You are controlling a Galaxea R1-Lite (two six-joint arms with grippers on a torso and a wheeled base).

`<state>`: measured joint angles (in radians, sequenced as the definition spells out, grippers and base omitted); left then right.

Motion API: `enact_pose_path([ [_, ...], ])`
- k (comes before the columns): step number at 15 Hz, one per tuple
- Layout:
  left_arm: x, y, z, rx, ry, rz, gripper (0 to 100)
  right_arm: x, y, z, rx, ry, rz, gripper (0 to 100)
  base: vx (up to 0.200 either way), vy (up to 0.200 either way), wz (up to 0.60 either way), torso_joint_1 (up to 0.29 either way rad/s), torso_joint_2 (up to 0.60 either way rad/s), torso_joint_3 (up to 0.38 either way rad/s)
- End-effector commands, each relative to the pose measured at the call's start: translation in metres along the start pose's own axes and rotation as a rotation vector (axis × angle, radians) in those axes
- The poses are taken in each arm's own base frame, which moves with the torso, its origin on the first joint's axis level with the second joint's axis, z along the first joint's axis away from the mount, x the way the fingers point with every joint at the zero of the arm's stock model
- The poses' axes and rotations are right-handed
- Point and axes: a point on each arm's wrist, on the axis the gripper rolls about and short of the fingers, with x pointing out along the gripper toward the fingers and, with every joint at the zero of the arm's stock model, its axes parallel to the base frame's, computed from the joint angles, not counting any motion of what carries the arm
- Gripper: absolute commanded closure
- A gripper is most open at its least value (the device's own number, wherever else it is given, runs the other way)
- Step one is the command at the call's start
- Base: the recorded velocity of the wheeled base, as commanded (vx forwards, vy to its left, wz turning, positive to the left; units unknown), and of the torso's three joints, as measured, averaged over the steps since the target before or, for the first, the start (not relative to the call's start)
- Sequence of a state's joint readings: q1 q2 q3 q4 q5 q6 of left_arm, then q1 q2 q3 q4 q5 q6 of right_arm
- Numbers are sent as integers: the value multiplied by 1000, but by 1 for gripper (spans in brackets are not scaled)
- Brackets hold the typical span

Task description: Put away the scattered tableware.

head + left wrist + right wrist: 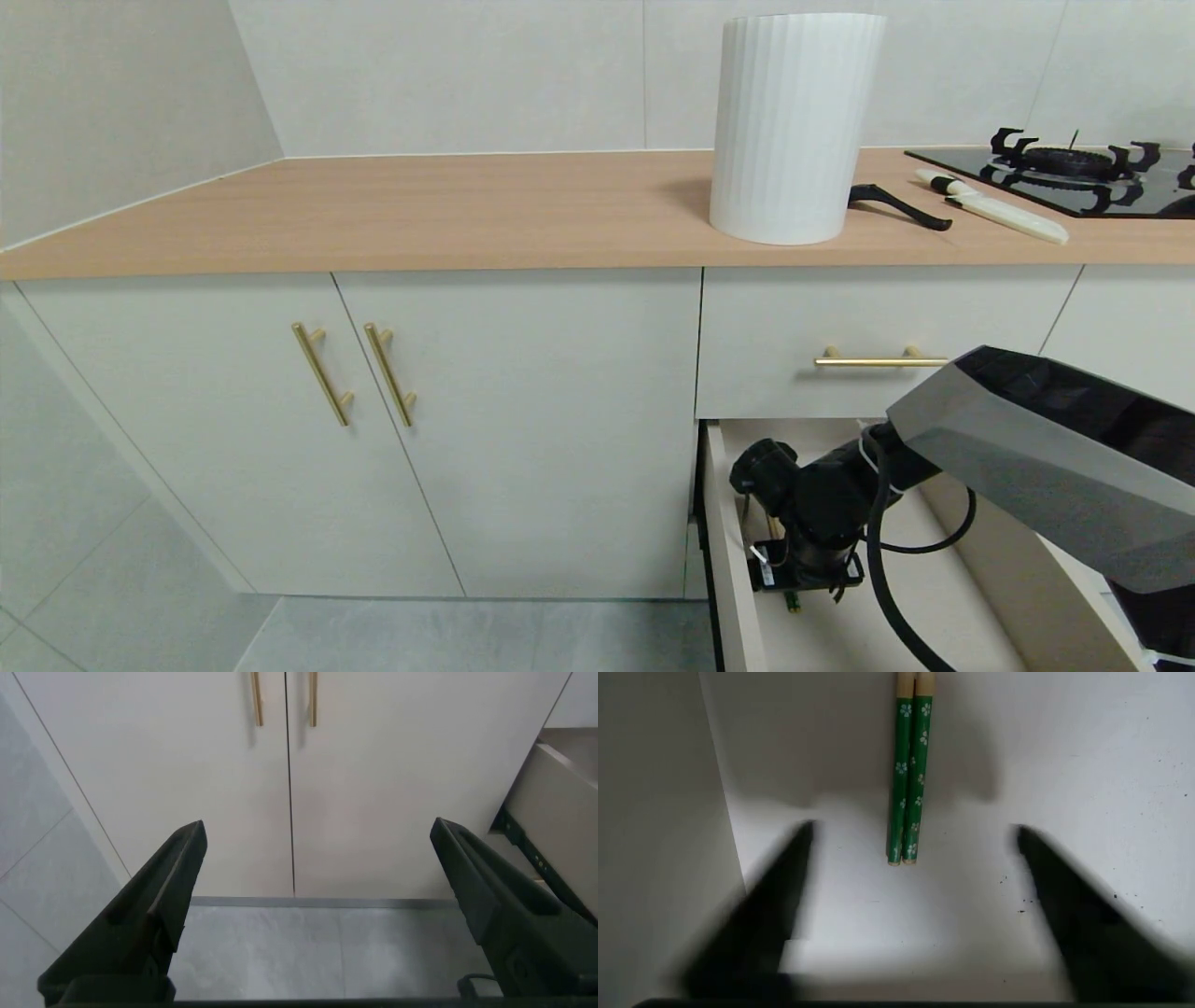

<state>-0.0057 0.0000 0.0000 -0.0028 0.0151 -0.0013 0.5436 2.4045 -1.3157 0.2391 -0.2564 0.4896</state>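
Observation:
A pair of chopsticks (908, 775) with green flowered ends lies flat on the pale floor of the open drawer (730, 551). My right gripper (912, 833) hangs just above them, open, with one finger on each side and nothing held. In the head view, the right gripper (795, 597) is down inside the drawer near its left wall. On the counter lie a white knife (1004, 213) and a black-handled utensil (898, 205). My left gripper (318, 831) is open and empty, low in front of the cabinet doors (290, 784).
A tall white ribbed container (794, 126) stands on the wooden counter (420, 210). A black gas hob (1074, 173) is at the far right. A closed drawer with a gold handle (878, 359) sits above the open one. Grey floor tiles (308, 952) lie below.

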Motion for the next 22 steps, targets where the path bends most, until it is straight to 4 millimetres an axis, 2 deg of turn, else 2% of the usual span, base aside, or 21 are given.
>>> enact_pose_path([
  [1, 0, 0, 0, 0, 0, 0, 0, -5, 0, 1, 1, -7, 4, 0, 0, 0, 0, 0, 0, 0],
  [3, 0, 0, 0, 0, 0, 0, 0, -24, -4, 6, 13, -54, -2, 0, 0, 0, 0, 0, 0, 0],
  [7, 0, 0, 0, 0, 0, 0, 0, -94, -25, 7, 49, -178, 54, 0, 0, 0, 0, 0, 0, 0],
  [8, 0, 0, 0, 0, 0, 1, 0, -119, -33, 7, 61, -231, 80, 0, 0, 0, 0, 0, 0, 0],
  [10, 0, 0, 0, 0, 0, 0, 0, -157, -46, 6, 88, -317, 119, 0, 0, 0, 0, 0, 0, 0],
  [13, 0, 0, 0, 0, 0, 0, 0, -206, -74, 3, 113, -443, 155, 0, 0, 0, 0, 0, 0, 0],
  [18, 0, 0, 0, 0, 0, 0, 0, -248, -112, -2, 142, -573, 150, 0, 0, 0, 0, 0, 0, 0],
  [22, 0, 0, 0, 0, 0, 0, 0, -256, -130, 0, 174, -610, 124, 0, 0, 0, 0, 4, -18, -7],
])
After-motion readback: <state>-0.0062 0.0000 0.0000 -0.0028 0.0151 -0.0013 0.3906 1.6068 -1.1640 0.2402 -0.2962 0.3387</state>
